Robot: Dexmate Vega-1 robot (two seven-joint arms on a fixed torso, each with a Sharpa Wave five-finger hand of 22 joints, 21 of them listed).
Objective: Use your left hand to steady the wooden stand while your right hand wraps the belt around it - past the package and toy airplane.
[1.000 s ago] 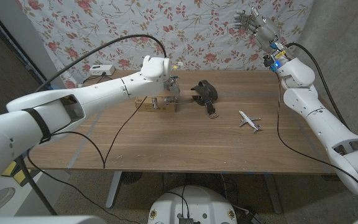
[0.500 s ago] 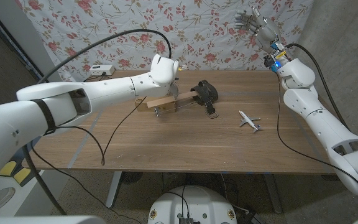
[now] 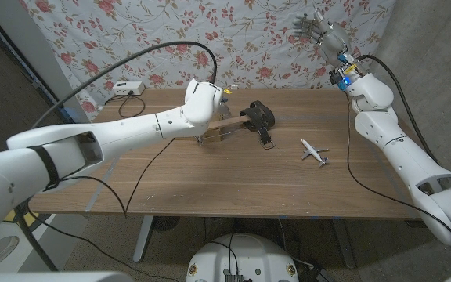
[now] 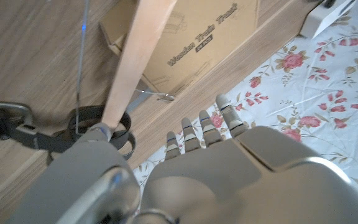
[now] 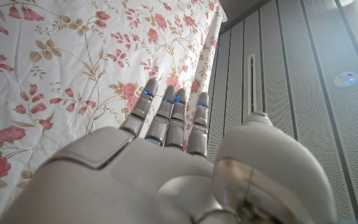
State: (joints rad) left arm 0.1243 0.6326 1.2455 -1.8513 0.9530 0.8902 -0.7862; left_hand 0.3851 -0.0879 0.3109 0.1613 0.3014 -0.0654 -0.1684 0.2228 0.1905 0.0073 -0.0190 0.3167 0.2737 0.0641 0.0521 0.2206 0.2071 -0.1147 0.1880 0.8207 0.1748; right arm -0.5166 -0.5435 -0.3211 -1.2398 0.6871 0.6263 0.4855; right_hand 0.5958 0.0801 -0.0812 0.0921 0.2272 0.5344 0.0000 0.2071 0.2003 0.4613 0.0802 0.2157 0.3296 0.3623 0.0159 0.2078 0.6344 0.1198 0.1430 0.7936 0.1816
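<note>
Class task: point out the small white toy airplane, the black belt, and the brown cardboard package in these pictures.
Small white toy airplane (image 3: 314,151), head view, on its fuselage.
Black belt (image 3: 258,117), head view, on its coiled part.
Brown cardboard package (image 4: 201,34), left wrist view, on its printed face.

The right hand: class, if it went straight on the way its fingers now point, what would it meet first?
Probably the floral cloth hung behind the table. The right hand is raised high, fingers spread, pointing up and toward that backdrop; the right wrist view shows cloth just past the fingertips. How far off it hangs is unclear.

Pale wooden stand tilted beside coiled black belt; small white toy airplane well apart.
</note>
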